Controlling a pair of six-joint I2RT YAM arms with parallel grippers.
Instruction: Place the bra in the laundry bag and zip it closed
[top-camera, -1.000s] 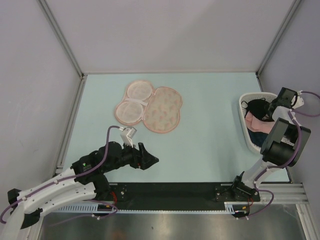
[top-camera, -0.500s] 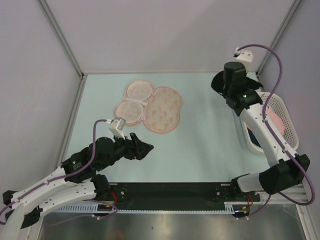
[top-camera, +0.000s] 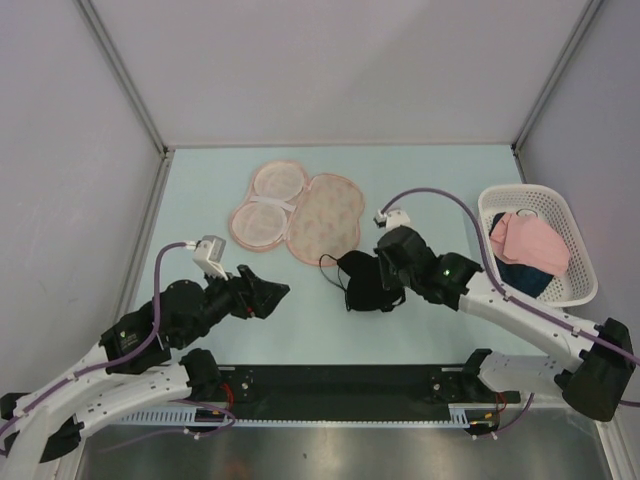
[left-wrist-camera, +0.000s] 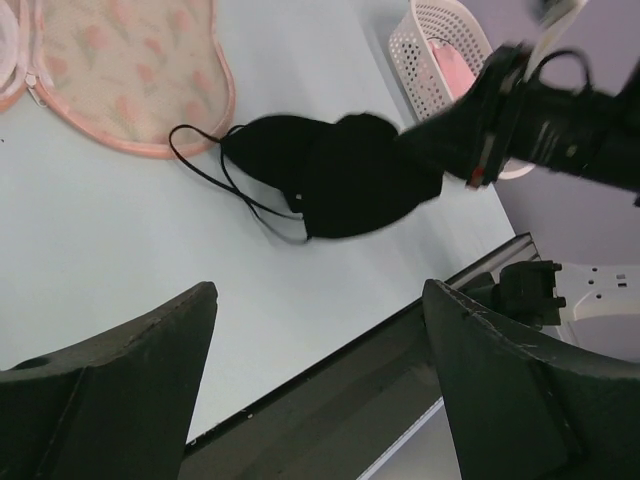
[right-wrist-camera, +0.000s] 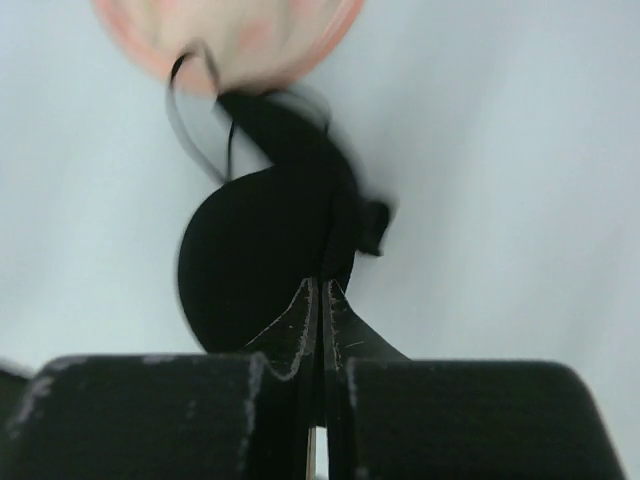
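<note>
The black bra (top-camera: 362, 282) hangs from my right gripper over the pale green table just below the laundry bag's right half, its thin straps trailing towards the bag. The peach laundry bag (top-camera: 296, 214) lies open and flat, pale inside on the left, patterned half on the right. My right gripper (top-camera: 386, 277) is shut on the bra's right edge; the right wrist view shows the jaws pinched together on the dark cup (right-wrist-camera: 262, 262). My left gripper (top-camera: 277, 291) is open and empty, left of the bra; in its view the bra (left-wrist-camera: 330, 178) lies ahead and the bag (left-wrist-camera: 120, 70) is at top left.
A white lattice basket (top-camera: 568, 215) stands at the right edge with a pink folded cloth (top-camera: 530, 243) and a dark blue cloth (top-camera: 518, 275) inside. The black front rail (top-camera: 340, 385) runs along the near table edge. Grey walls enclose the table.
My right arm has swung from the basket across the back and down to the table middle, carrying the black bra out and bringing it below the bag. My left gripper has shifted slightly left.
</note>
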